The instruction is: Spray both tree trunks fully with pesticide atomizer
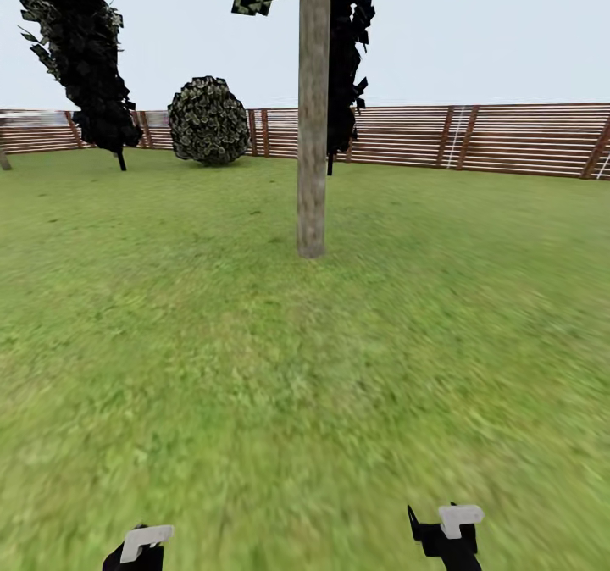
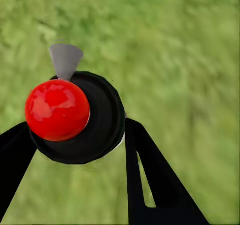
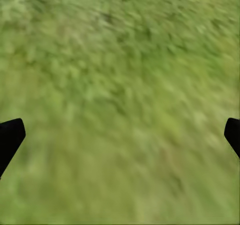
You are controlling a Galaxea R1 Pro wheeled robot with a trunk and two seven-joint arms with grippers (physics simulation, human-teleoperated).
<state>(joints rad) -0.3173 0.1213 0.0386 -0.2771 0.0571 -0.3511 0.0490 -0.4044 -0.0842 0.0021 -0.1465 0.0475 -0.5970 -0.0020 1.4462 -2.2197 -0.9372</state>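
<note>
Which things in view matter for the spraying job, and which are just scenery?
Job:
- pesticide atomizer, between the left claw fingers
- tree trunk straight ahead
- grass floor

Scenery:
- round bush
- dark conifer
- slat fence
- right claw, open and empty

a wide, blurry green grass floor [image 1: 254, 401] fills the garden and runs back to a brown horizontal-slat wooden fence [image 1: 525, 139] along its far edge. standing on the grass, ahead and near the middle, is a tall tree trunk [image 1: 312, 130], straight, bare and mottled grey-tan, its base planted in the lawn. farther back near the fence, a round leafy bush [image 1: 208, 120] sits on the grass, with a near-black slim conifer [image 1: 85, 54] to its left and another dark conifer [image 1: 346, 63] behind the trunk.
</note>
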